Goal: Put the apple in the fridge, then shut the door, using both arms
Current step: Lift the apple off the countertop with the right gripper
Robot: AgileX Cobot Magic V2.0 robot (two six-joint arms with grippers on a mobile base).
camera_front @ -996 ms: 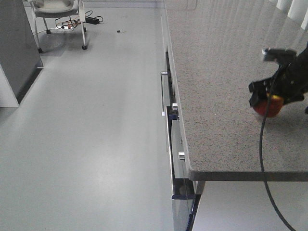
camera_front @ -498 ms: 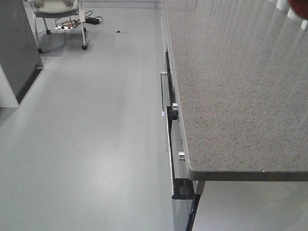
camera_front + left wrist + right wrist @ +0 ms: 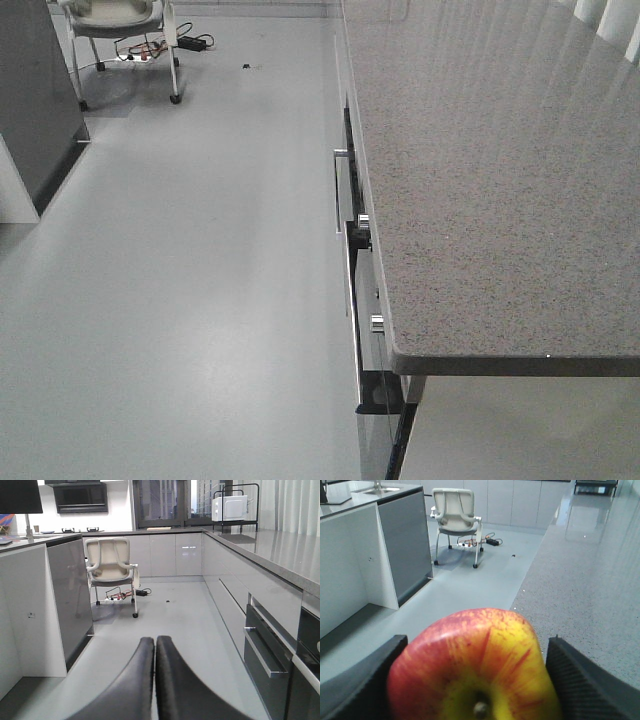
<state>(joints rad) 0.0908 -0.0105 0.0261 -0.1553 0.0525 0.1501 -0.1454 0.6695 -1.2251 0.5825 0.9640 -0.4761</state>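
Pinching apple point(image 3: 470, 655) in right gripper point(image 3: 476, 677)

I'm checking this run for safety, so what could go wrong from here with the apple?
The apple is pinched only at its sides by the right fingers, near the counter edge; a slip could drop it to the floor.
No fridge shows clearly in any view, and a chair with cables stands on the floor ahead, so the drive may snag.
The front view shows neither apple nor arms, so only the wrist view would catch a slip.
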